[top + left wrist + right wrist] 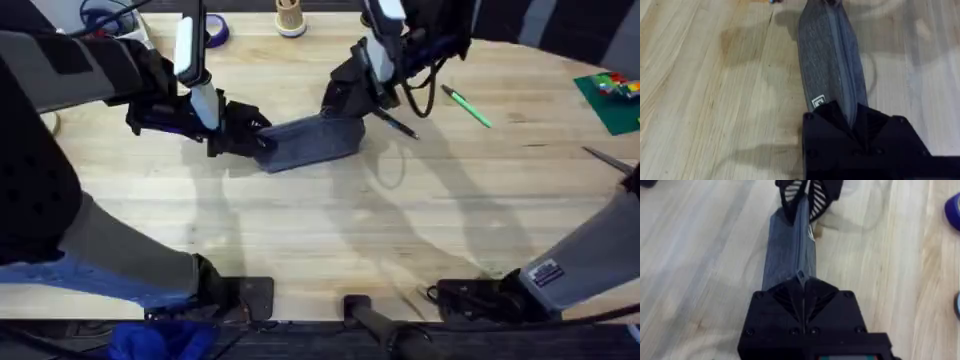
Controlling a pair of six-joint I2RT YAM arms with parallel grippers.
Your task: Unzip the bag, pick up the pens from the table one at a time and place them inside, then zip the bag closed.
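You have the left tool [262, 140] and right tool [345, 112] each clamped on opposite ends of the bag [312, 143] (zipper still closed) on the table [330, 235].

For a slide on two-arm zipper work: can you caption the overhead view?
Both claws, left and right, grip opposite ends of the bag; the green pen lies on the table.

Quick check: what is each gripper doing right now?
Left gripper: shut on one end of the bag.
Right gripper: shut on the bag's opposite end.
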